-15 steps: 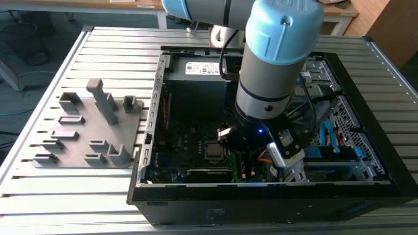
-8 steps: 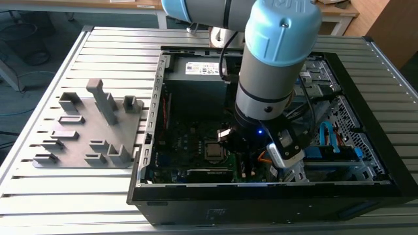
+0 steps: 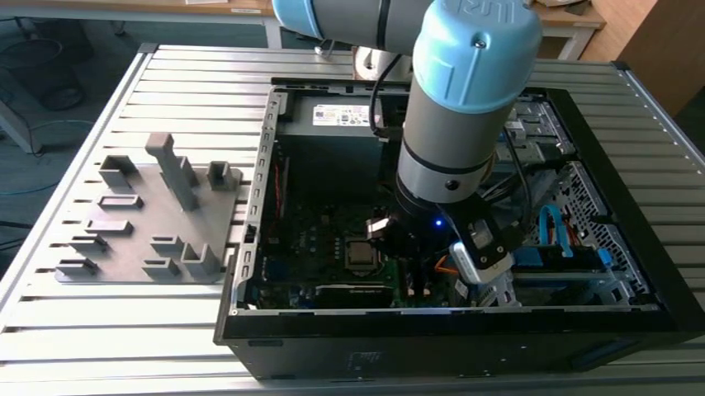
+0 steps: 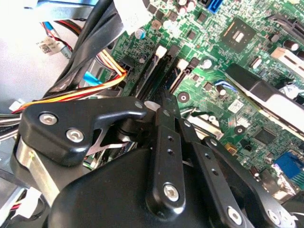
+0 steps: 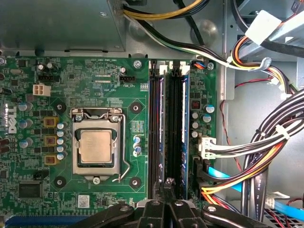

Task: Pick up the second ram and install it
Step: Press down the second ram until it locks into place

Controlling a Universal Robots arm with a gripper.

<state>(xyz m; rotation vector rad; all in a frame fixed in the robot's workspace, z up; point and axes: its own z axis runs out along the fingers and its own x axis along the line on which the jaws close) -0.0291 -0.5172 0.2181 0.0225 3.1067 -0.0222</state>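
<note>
exterior view: the arm reaches down into the open computer case (image 3: 253, 247) at frame centre, gripper (image 3: 399, 239) low over the motherboard (image 3: 319, 239); grey holder blocks (image 3: 154, 214) sit at left

second wrist view: the gripper (image 4: 167, 102) fingers meet over the memory slots (image 4: 159, 71); they pinch nothing

first wrist view: the second ram (image 5: 184, 128) stands seated in the memory slots right of the processor socket (image 5: 97, 148), fingertips closed together at bottom centre

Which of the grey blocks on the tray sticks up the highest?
The thin tower standing between the middle and the far edge of the grey tray. It is tall and narrow and rises well above the short, stubby blocks around it.
</note>
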